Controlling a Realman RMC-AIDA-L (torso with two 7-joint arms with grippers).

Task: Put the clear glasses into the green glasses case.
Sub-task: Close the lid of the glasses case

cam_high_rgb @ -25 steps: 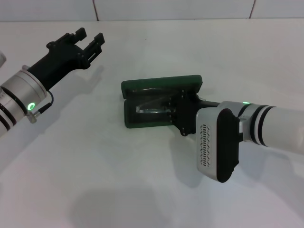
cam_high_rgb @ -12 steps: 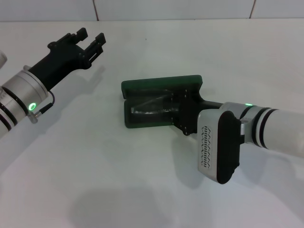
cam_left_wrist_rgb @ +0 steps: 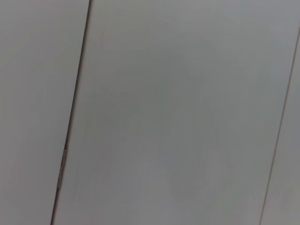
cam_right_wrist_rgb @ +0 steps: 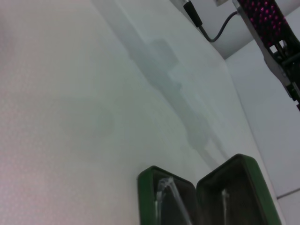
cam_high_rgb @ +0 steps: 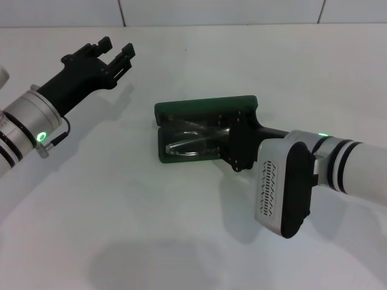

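Observation:
The green glasses case (cam_high_rgb: 205, 109) lies open in the middle of the white table, lid tilted back on the far side. The clear glasses (cam_high_rgb: 188, 143) lie in its dark tray, reaching from the left end toward the right end. My right gripper (cam_high_rgb: 230, 142) hovers low over the case's right end, close to that end of the glasses. In the right wrist view the case rim (cam_right_wrist_rgb: 146, 183) and the glasses (cam_right_wrist_rgb: 168, 192) show at the lower edge. My left gripper (cam_high_rgb: 117, 51) hangs open and empty above the table at the far left, well away from the case.
White tabletop (cam_high_rgb: 121, 229) surrounds the case, with a tiled wall (cam_high_rgb: 217, 12) behind it. The left wrist view shows only a plain grey surface with seams. The left arm (cam_right_wrist_rgb: 274, 42) and a cable appear far off in the right wrist view.
The right gripper has drawn back to the right by a little. The glasses, earlier tilted up above the tray, now lie lower in the case. The left arm has stayed put.

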